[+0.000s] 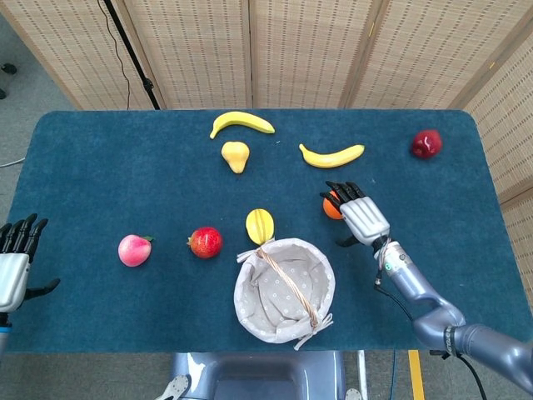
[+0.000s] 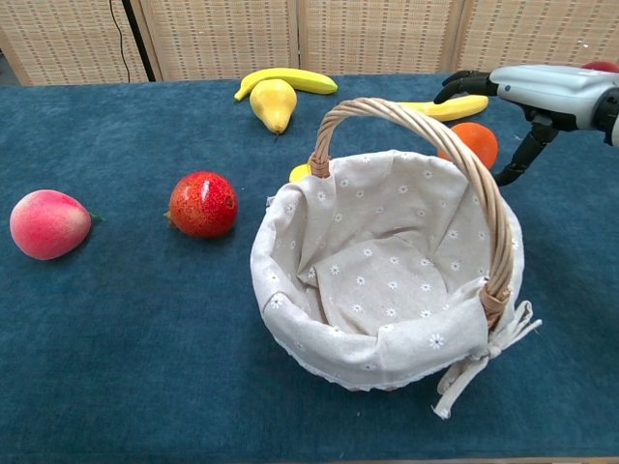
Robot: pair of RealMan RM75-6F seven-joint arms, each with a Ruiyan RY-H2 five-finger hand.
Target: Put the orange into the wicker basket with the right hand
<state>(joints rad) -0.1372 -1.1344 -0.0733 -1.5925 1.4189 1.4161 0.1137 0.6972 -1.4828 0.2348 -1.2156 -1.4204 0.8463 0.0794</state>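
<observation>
Orange orange, basket daisy-print beige lining, table dark teal

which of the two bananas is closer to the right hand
The banana on the right, just beyond the right hand and orange. The other banana lies farther left, above the pear.
</observation>
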